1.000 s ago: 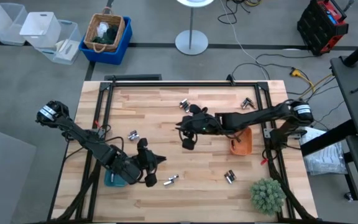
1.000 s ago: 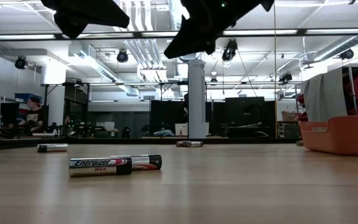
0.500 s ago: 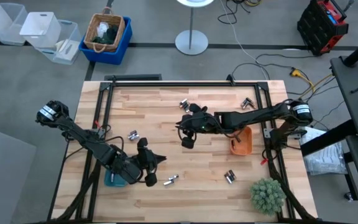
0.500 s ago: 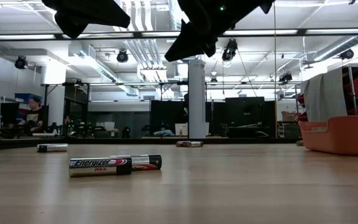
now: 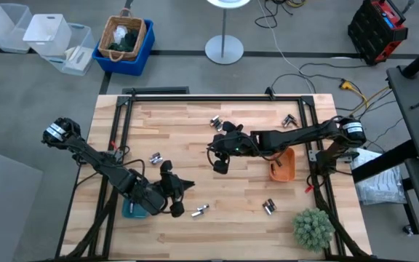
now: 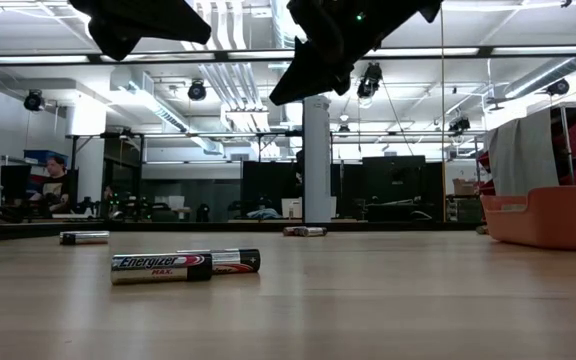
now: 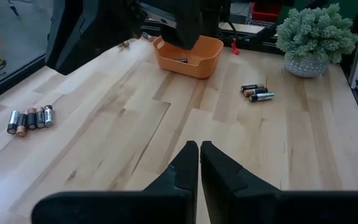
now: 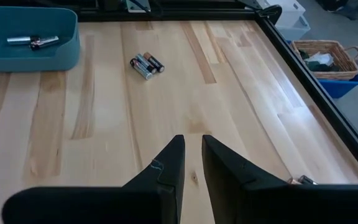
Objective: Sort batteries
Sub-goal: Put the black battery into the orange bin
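The left gripper hangs above the tabletop near its front edge, left of centre, its jaws pressed together and holding nothing. The right gripper hovers over the middle of the tabletop, its jaws nearly closed with a narrow gap between them, also empty.

The batteries lie scattered in small clusters: a pair just beside the left gripper toward the front edge, a cluster left of centre, another near the front right beside a small potted plant, one near the back edge, and one toward the back right corner.

An orange tray sits near the right edge with a battery inside, as the left wrist view shows. A teal tray holding a few batteries stands by the front left, mostly hidden under the left arm from above.
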`<action>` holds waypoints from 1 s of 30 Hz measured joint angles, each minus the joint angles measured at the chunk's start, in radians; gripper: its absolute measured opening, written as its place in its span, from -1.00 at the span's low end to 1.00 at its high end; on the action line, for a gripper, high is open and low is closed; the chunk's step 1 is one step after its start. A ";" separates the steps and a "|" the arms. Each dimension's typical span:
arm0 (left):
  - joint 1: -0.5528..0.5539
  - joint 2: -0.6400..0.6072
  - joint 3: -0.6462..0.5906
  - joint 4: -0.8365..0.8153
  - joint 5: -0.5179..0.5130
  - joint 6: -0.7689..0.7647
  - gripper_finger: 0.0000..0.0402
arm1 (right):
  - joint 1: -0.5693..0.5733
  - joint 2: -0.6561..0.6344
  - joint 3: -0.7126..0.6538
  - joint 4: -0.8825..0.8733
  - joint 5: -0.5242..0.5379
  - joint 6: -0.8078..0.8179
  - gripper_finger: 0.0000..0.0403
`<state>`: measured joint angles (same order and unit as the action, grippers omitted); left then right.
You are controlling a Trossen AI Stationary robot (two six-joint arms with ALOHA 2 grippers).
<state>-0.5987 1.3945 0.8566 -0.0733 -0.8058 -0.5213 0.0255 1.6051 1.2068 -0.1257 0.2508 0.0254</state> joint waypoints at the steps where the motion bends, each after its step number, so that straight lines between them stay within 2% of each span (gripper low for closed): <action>1: 0.000 0.000 0.000 0.001 -0.005 0.000 -1.00 | 0.000 0.000 0.000 0.000 0.000 0.000 -0.74; 7: 0.000 0.000 0.000 0.001 -0.049 0.000 -1.00 | 0.000 0.000 0.000 0.000 0.000 -0.001 -0.70; 20: 0.000 0.000 0.000 -0.001 -0.050 0.011 -1.00 | 0.000 0.001 -0.001 0.000 0.000 -0.003 -0.77; 30: 0.000 0.011 0.000 0.028 -0.051 0.015 -1.00 | 0.000 0.001 -0.001 -0.003 0.000 -0.022 -0.72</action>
<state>-0.5987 1.4058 0.8566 -0.0450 -0.8566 -0.5060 0.0254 1.6058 1.2060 -0.1292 0.2508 0.0031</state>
